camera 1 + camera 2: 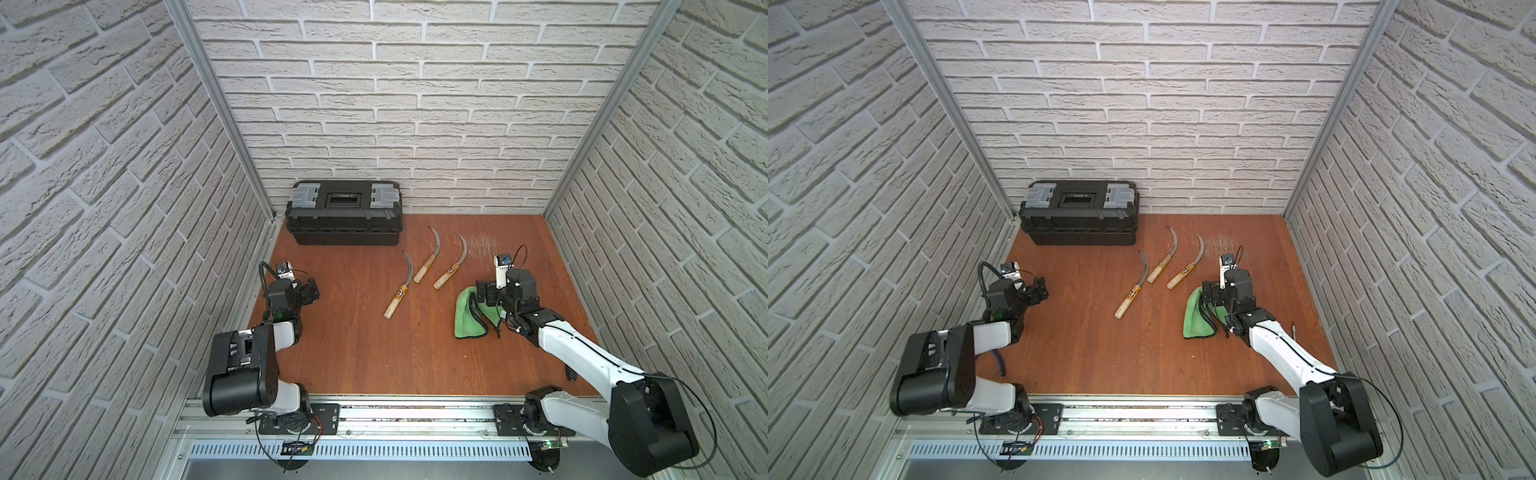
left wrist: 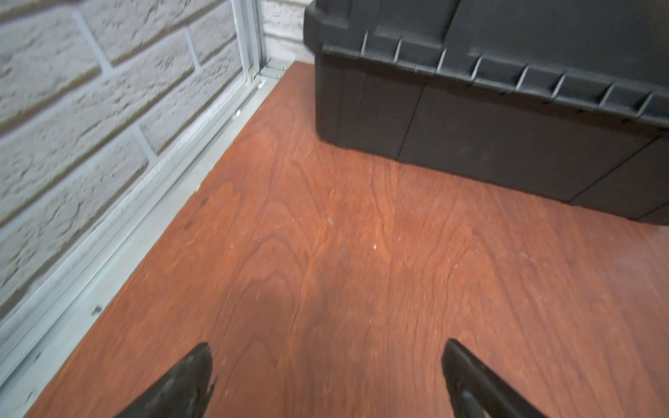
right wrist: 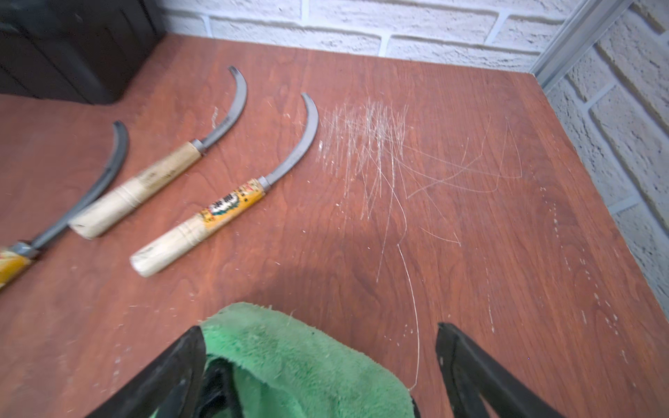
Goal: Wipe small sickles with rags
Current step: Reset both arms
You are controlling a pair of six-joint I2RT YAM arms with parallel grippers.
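1. Right wrist view: the right gripper hangs low over one end of the green rag. Its jaws are spread wide with the fluffy edge between them. Nothing is pinched, and I cannot tell whether a fingertip touches the pile.
2. In both top views the rag lies folded on the wooden table, right of centre and partly under the right wrist. A black strap runs along its side.
3. Three sickles lie flat and roughly parallel, left of the rag and apart from it, with handles toward the robot and blades curving away.
   - The rag-side sickle has an orange printed label.
   - The middle sickle has a plainer handle.
   - The outer sickle is also labelled and lies nearest the robot. Its blade runs just beside the middle handle's end, and whether they touch is unclear.
4. Pale scratches mark the table just beyond the rag-side sickle's blade.
5. Left wrist view: the left gripper is empty and fully parted above bare wood near the table's left edge. The black toolbox stands ahead of it.
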